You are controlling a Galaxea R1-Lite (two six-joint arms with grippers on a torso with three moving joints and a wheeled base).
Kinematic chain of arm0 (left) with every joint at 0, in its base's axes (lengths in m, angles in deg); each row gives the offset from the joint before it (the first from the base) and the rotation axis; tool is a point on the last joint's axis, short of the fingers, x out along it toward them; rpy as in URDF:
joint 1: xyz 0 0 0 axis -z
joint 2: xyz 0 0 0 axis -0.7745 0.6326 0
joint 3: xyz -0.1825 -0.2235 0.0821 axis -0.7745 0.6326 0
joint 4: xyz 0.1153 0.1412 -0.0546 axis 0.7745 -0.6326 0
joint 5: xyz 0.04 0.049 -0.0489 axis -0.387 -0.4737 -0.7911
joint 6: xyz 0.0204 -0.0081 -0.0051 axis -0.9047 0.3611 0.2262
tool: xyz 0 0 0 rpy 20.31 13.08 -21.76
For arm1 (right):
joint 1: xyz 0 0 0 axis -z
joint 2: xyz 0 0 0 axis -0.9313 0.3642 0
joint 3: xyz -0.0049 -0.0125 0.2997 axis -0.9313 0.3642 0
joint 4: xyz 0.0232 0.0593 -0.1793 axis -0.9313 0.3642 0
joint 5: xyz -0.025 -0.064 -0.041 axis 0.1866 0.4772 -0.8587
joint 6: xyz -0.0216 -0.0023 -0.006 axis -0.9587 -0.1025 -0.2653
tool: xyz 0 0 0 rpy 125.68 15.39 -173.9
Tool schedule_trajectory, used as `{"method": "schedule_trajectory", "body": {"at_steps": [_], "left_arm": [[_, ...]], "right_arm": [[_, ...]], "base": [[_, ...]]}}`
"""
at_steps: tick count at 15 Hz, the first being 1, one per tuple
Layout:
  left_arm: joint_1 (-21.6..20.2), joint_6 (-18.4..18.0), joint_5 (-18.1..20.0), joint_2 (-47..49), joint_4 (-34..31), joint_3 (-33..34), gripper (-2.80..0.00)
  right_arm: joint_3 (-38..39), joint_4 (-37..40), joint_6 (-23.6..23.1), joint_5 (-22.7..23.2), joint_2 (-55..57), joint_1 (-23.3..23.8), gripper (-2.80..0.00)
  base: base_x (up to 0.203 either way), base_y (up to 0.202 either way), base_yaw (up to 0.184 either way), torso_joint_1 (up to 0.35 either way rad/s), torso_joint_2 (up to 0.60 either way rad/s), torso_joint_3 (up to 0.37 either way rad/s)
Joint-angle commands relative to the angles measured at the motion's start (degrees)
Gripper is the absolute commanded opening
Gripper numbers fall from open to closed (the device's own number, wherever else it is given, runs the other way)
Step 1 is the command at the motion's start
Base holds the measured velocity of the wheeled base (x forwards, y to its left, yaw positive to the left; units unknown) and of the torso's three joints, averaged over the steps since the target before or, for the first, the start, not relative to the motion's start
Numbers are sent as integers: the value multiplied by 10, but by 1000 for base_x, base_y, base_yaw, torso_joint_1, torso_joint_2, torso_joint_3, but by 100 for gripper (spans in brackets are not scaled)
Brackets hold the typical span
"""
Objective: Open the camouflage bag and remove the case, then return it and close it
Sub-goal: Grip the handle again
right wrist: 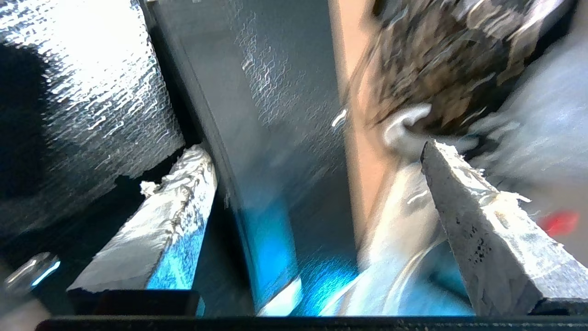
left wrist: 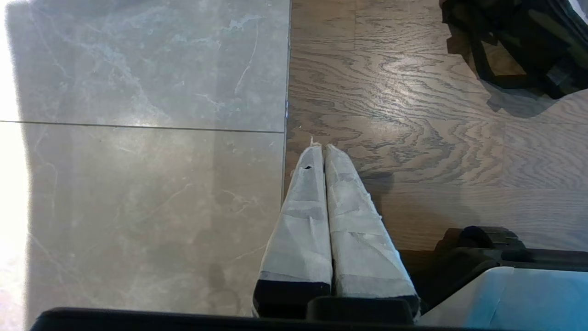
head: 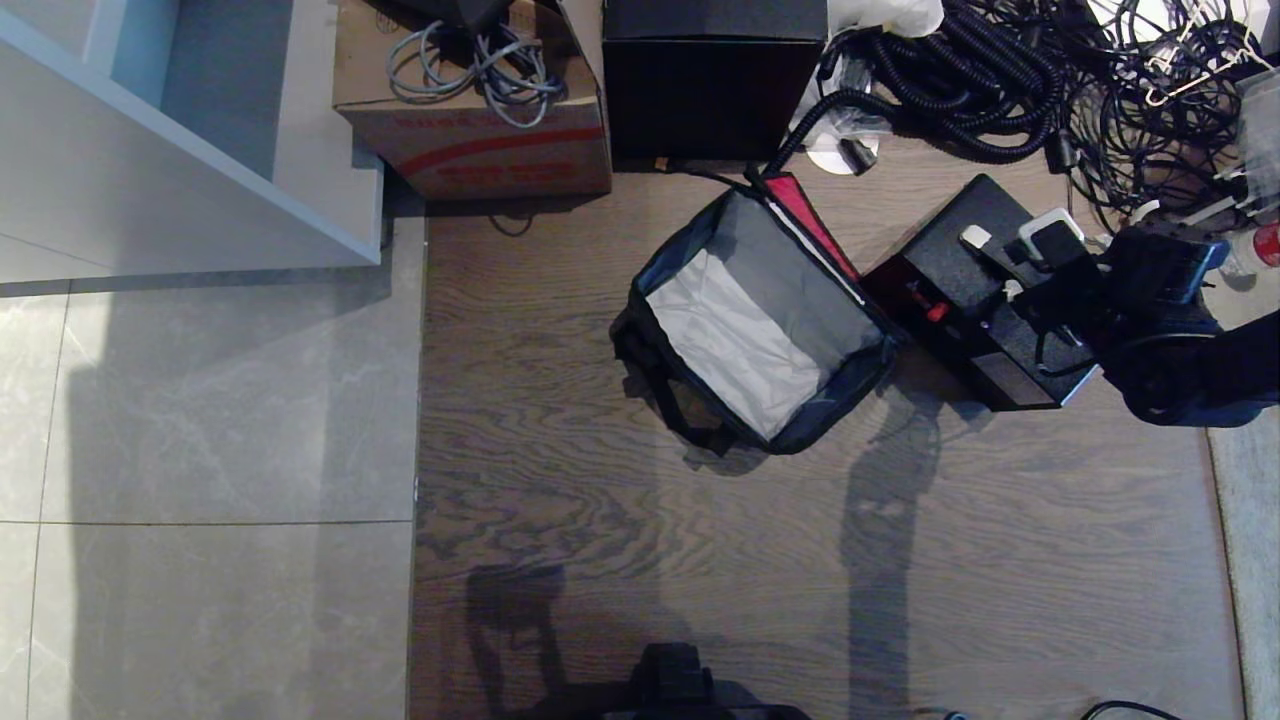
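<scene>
Nearest, left gripper (left wrist: 325,151) parked low over the floor, fingers pressed together; farther right, right gripper (head: 1040,265) with fingers spread over the case (head: 965,290), lying long axis near-right to far-left, touching the right of the open camouflage bag (head: 760,320).
</scene>
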Motion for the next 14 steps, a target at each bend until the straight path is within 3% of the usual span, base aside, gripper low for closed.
{"method": "schedule_trajectory", "body": {"at_steps": [1,2,4,9,11,12,14], "left_arm": [[0,0,0,0,0,0,-280],[0,0,0,0,0,0,-280],[0,0,0,0,0,0,-280],[0,0,0,0,0,0,-280],[0,0,0,0,0,0,-280],[0,0,0,0,0,0,-280],[0,0,0,0,0,0,-280]], "right_arm": [[-4,-98,-86,-9,54,8,0],[-5,-132,-126,-16,72,15,0],[-13,-159,-152,-44,114,20,0],[-108,-144,-157,-239,213,20,0],[-107,-143,-138,-261,222,19,0],[-99,-141,-122,-260,222,19,-280],[-96,-144,-112,-262,220,12,-280]], "base": [[0,0,0,0,0,0],[0,0,0,0,0,0],[0,0,0,0,0,0],[0,0,0,0,0,0],[0,0,0,0,0,0],[0,0,0,0,0,0],[0,0,0,0,0,0]]}}
